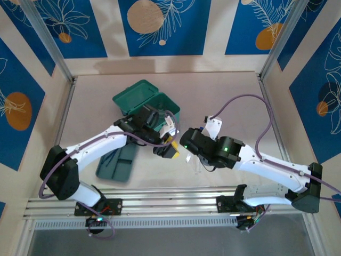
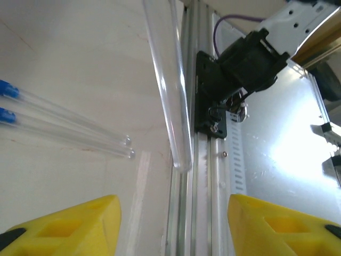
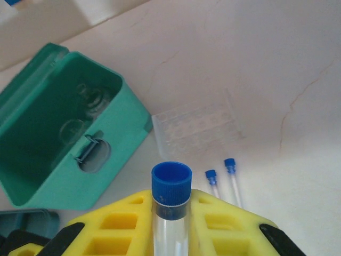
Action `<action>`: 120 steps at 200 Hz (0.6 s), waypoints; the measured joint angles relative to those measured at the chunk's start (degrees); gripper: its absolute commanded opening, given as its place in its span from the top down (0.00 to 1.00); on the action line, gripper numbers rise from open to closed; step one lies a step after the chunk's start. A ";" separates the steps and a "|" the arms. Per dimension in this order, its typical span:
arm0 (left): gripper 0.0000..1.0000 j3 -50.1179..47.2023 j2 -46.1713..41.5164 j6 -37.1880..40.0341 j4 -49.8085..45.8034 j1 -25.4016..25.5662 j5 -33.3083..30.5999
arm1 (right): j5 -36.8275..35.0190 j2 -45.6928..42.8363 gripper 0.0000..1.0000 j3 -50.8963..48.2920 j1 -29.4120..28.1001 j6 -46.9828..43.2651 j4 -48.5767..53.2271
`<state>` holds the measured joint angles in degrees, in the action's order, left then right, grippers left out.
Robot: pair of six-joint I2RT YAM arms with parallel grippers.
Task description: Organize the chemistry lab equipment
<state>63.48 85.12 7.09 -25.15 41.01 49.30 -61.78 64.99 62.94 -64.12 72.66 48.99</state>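
**Tube held slanted at mid-desk; left gripper standing off**

Right gripper (image 3: 171,226): yellow fingers closed on a thin clear tube with a blue cap (image 3: 171,184). The tube is tilted, cap above the fingers. In the left wrist view its rounded lower end hangs free, over the line where the pale desk (image 3: 266,64) meets the ribbed aluminium rail (image 2: 200,202) at the near edge.

Left gripper (image 2: 173,216): fingers spread wide, nothing between them, just beside the right gripper at mid-desk and short of the tube.

Two more blue-capped clear tubes (image 3: 229,163) lie flat and parallel, just beside each other, near the held tube.

Teal hinged plastic case (image 3: 80,176): lid open, far left of centre. Faint round glass shapes show inside; I cannot tell which pieces.

Clear plastic well plate (image 3: 197,128): flat, just beside the case's right wall.

Dark-green divided tray (image 1: 118,162): under the left arm, near the rail.

Open room: bare desk right of the well plate and beyond the right arm.
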 measured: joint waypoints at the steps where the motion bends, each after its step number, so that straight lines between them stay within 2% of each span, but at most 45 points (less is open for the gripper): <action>1: 0.45 0.00 0.00 -0.24 0.17 -0.13 0.11 | -0.02 0.00 0.81 0.00 -0.04 0.13 -0.07; 44: 0.46 -0.96 0.00 -3.72 3.98 -2.29 0.92 | -1.79 0.00 0.81 0.00 -1.95 3.65 -2.49; 120: 0.46 -1.64 0.00 -5.75 6.38 -2.43 4.35 | -4.39 1.25 0.81 0.02 -2.29 8.11 -4.92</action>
<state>61.84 85.12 1.34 -18.76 38.59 53.65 -66.17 66.24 62.96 -66.41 80.77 44.07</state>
